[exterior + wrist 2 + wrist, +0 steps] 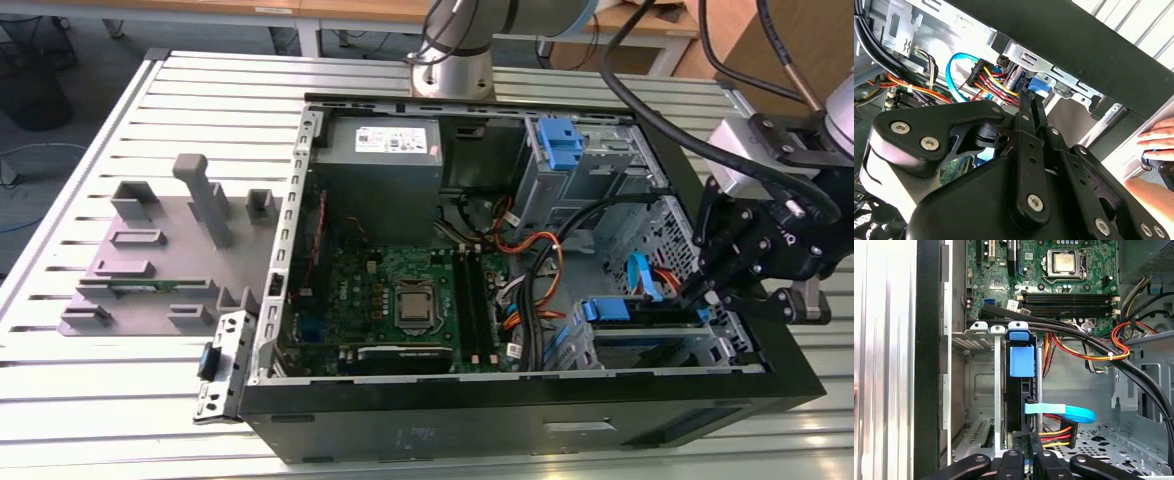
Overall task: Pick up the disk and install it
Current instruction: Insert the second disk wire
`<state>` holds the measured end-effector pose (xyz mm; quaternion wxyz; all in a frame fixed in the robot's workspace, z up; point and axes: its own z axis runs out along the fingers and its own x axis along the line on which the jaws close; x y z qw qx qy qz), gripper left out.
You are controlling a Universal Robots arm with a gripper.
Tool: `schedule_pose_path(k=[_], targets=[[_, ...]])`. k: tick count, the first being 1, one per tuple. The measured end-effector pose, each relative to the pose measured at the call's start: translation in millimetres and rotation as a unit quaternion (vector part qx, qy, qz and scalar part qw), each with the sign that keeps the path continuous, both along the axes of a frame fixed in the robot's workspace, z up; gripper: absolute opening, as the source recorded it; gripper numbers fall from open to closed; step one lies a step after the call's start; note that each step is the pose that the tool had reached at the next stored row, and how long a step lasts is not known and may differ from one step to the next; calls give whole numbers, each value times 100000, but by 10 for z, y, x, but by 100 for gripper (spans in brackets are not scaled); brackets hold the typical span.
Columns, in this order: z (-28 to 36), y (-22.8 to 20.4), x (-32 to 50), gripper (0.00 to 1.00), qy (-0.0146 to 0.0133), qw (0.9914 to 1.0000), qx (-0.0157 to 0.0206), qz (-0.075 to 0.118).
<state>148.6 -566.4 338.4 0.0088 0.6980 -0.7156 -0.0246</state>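
Gripper [1028, 442] up close, one of it, black, jaws drawn together with nothing seen between them, tips right at the end of the disk [1021, 390]. One disk, standing on edge in its slot in the metal drive cage [979, 390], blue carrier tab on the end away from the gripper. One flat blue data cable [1064, 412] and one bundle of red, yellow and black power wires [1056, 432] sit just beside the tips.

One person's hand [1159, 137] rests outside the case wall in the second wrist view.

Further out, one open computer case [534, 405] lies on its side, holding one green motherboard [400, 300], one grey power-supply box [387, 145] and a second blue carrier [561, 140] in the far bay. Gripper [694, 295] hangs over the near bay.

One grey fixture tray [147, 270] sits on the exterior view's left, all on a slatted metal table [107, 380].
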Motion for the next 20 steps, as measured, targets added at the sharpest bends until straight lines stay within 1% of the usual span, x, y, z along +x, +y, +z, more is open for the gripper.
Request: schedule_pose_path(k=[7,8,13,20], targets=[[-1,0,0,18,1,100000,-1,-1],[-1,0,0,24,0,100000,-5,-2],[-13,0,0,24,1,100000,-38,0],[-40,0,-5,24,0,100000,-231,1]])
